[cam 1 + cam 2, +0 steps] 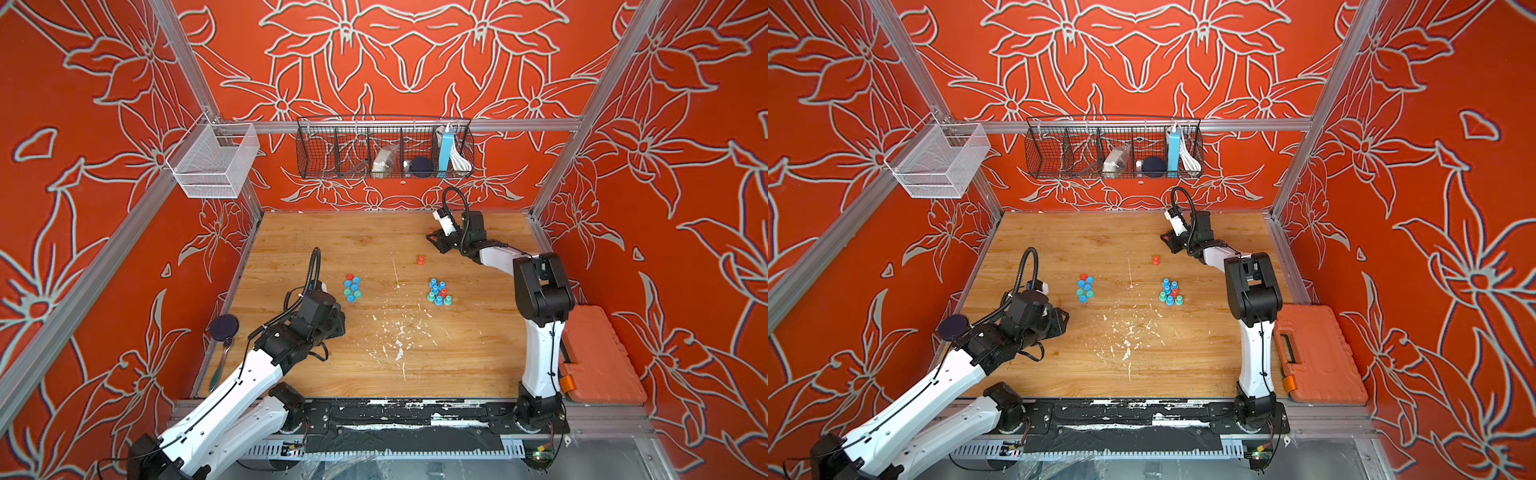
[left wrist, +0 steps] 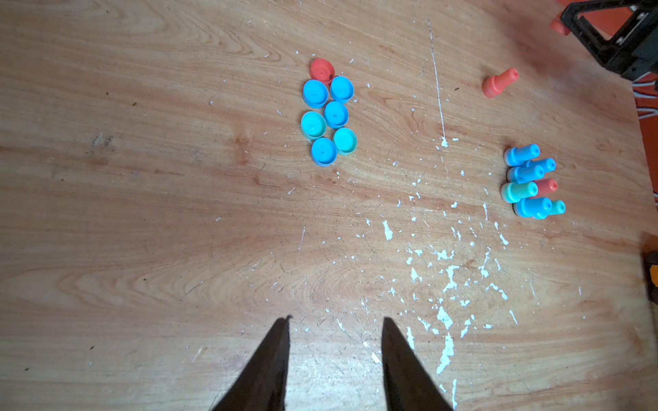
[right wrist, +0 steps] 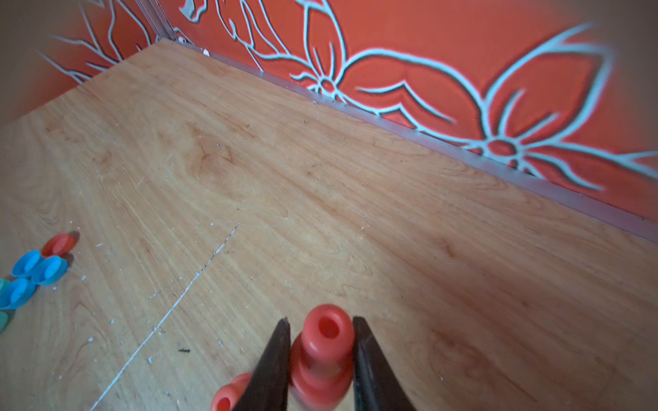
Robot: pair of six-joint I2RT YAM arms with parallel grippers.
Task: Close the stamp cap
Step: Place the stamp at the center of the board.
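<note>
Nearest, an orange tool case (image 1: 598,353) lay shut beside the table (image 1: 457,370), by the right arm's base. Farther back, a white mesh basket (image 1: 214,162) hung on the left side rail. On the back rail, a black wire basket (image 1: 384,176) held a grey packet (image 1: 382,160) in its middle compartment, a dark round thing (image 1: 419,166) in the next, and a blue box (image 1: 444,149) with a white cable (image 1: 460,160) in the end one. The left gripper (image 2: 336,320) hovered with its jaws apart over bare wood. Ahead of it sat a cluster of caps (image 2: 327,114), the red cap (image 2: 321,70) at its far end, well apart from both grippers. Near the right arm stood a cluster of stamps (image 1: 439,292), and beyond it a loose red stamp (image 1: 421,260) stood alone. Just past that, the right gripper (image 3: 322,322) had its jaws clamped on the held red stamp (image 3: 322,359), gripping it from both sides.
</note>
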